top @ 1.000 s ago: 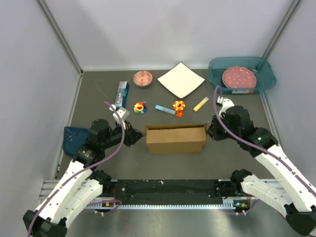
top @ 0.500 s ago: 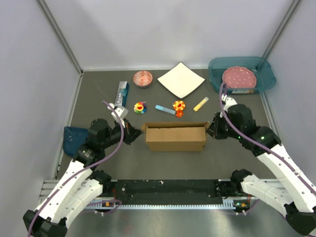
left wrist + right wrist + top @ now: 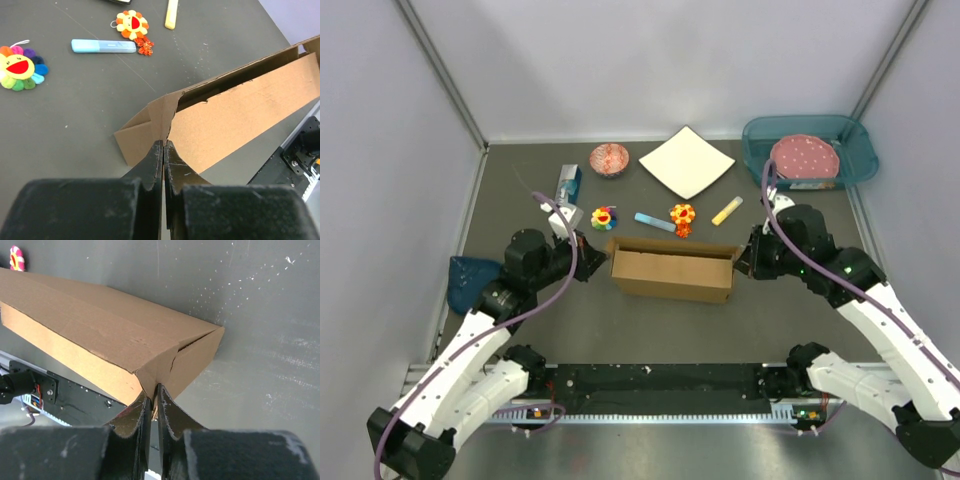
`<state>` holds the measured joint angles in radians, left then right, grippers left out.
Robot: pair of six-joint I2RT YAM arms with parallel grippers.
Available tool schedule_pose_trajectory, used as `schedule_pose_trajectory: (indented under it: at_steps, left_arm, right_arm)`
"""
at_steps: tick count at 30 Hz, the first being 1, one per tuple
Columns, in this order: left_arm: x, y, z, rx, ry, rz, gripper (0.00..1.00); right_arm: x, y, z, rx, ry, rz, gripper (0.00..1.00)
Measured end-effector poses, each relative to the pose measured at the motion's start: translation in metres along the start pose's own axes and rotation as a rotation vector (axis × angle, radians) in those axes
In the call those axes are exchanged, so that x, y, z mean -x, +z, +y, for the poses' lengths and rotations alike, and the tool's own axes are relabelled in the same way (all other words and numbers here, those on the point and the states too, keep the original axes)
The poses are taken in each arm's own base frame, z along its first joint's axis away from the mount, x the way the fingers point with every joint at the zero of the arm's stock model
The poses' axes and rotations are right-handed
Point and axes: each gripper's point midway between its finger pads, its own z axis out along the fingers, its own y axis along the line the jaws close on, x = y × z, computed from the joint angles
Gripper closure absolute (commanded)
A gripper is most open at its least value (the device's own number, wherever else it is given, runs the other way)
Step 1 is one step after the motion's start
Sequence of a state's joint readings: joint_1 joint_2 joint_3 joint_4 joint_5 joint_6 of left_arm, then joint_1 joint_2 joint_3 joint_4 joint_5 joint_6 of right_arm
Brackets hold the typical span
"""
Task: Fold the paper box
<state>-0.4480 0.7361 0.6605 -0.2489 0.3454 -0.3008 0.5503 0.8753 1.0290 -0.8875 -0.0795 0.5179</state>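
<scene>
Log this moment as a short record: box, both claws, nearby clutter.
Item: plain brown cardboard box, partly folded, lying lengthwise between the arms
Left claw: shut on the box's left end flap
Right claw: shut on the box's right end corner
Behind box: light blue marker pen, orange flower charm, white square paper sheet

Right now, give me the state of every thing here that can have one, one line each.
paper box, partly folded, no longer flat, pinched at both ends
left gripper, shut on the paper box's left end flap
right gripper, shut on the paper box's right end corner
white paper sheet, flat, unfolded
teal bin, holding a pink dotted plate
small bowl, upright
</scene>
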Motion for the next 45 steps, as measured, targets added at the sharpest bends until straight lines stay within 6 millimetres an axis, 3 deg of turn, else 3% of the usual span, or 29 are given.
schedule_pose_trajectory:
  at_steps: [6, 21, 45]
  left_arm:
    - [0.002, 0.006, 0.005, 0.022, -0.009, 0.009, 1.0]
    - [0.013, 0.027, -0.005, -0.022, -0.162, 0.034, 1.0]
    - [0.021, 0.03, -0.011, -0.028, -0.213, 0.078, 1.0]
  right_arm:
    - [0.002, -0.002, 0.003, 0.006, -0.002, -0.001, 0.93]
    - [0.0, 0.01, -0.013, -0.075, -0.019, 0.018, 0.94]
    - [0.006, 0.017, -0.023, -0.12, -0.041, -0.02, 0.94]
